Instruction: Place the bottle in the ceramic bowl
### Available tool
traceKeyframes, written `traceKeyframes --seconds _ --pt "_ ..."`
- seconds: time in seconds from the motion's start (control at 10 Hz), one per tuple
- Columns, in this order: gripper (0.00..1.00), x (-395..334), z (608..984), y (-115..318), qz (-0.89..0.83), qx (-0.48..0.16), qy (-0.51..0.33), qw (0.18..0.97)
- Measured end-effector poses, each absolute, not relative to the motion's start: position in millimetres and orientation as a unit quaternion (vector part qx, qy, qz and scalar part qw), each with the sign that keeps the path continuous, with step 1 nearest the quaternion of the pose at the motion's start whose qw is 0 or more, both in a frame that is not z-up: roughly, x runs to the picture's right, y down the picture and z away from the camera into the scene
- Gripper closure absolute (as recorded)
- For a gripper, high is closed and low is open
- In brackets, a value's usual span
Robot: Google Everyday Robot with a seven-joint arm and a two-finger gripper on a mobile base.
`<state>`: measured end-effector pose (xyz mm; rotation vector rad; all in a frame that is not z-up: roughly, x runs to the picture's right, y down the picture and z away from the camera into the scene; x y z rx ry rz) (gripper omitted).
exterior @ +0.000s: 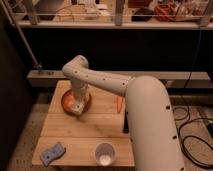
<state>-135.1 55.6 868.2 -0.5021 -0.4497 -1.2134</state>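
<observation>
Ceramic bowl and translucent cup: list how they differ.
The ceramic bowl is orange-brown; the cup is pale, translucent and white-bottomed. The bowl is wide and shallow; the cup is narrower and deeper. The gripper hangs over the bowl at the far side of the wooden table; the cup stands clear of it near the front edge. Both are round and upright.

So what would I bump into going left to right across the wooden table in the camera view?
Flat blue sponge-like piece → shallow round orange-brown glazed ceramic bowl, with the gripper right over it → pale translucent cup with a white bottom → small orange stick-shaped thing.
</observation>
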Motion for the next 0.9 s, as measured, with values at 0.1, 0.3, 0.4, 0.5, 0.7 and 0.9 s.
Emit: traceKeyframes --seconds 0.1,0.3,0.4,0.5,0.7,0.9 --pt "0.73 -135.1 868.3 55.6 -0.560 -0.231 -0.207 0.768" --pt "0.73 -135.1 868.4 54.8 -0.560 -0.231 -0.207 0.768" --pt "0.73 -135.2 868.4 54.8 -0.561 -0.230 -0.207 0.768" --pt "0.73 -135.0 868.5 54.8 -0.561 -0.230 -0.207 0.767" --pt "0.73 -135.0 868.7 54.5 -0.562 -0.230 -0.207 0.767" --pt "0.73 -135.3 868.7 54.3 -0.563 -0.230 -0.207 0.766"
